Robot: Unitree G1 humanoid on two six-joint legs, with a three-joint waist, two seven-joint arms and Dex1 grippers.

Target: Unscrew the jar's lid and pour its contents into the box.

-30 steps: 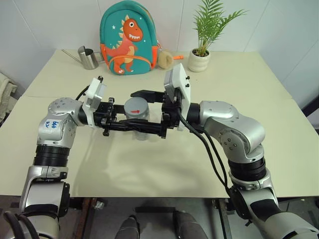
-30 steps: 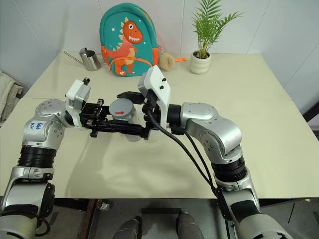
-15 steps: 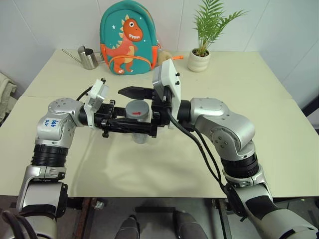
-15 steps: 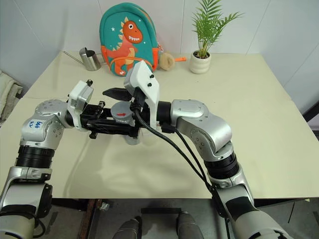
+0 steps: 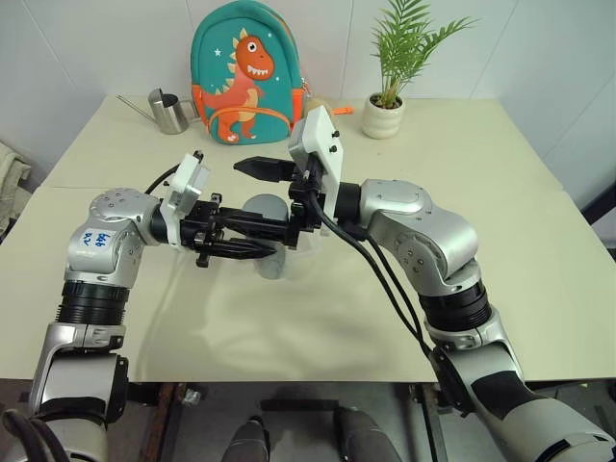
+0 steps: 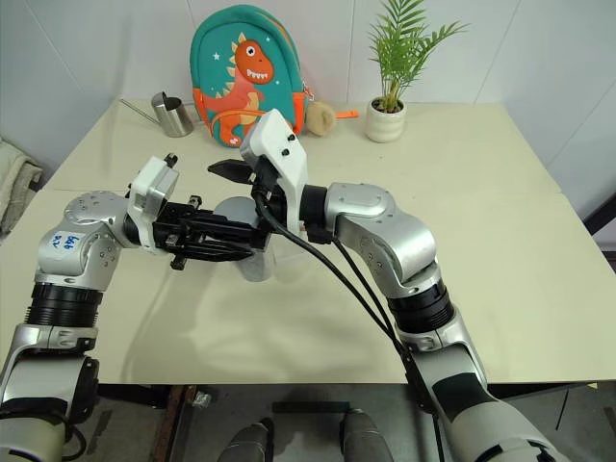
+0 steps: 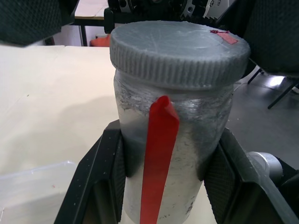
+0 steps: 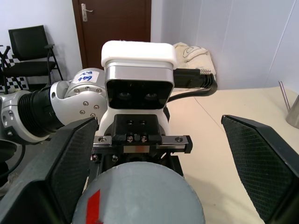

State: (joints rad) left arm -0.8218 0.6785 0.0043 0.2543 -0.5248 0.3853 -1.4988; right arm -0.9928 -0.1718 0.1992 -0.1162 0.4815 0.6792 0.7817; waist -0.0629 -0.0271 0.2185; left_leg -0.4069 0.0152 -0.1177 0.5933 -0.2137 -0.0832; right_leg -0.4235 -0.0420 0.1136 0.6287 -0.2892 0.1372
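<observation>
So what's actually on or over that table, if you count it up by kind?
Jars with a lid: 1, the jar, lid on, held above the table
Clear boxes: 1, the box
Backpacks: 1, the dinosaur backpack
Watering cans: 1, the steel watering can
Potted plants: 1, the potted plant
Total: 5

Both arms meet over the middle of the table (image 5: 318, 318), so that spot is crowded: the left gripper (image 7: 161, 158) clamps the jar (image 5: 270, 252), and the right gripper (image 8: 154, 154) stands wide with a finger on either side of the lid (image 7: 180, 51), blocking any approach from above. The backpack (image 5: 245, 77), watering can (image 5: 169, 111) and potted plant (image 5: 387, 106) line the far edge. The near and right table stretches lie open.
</observation>
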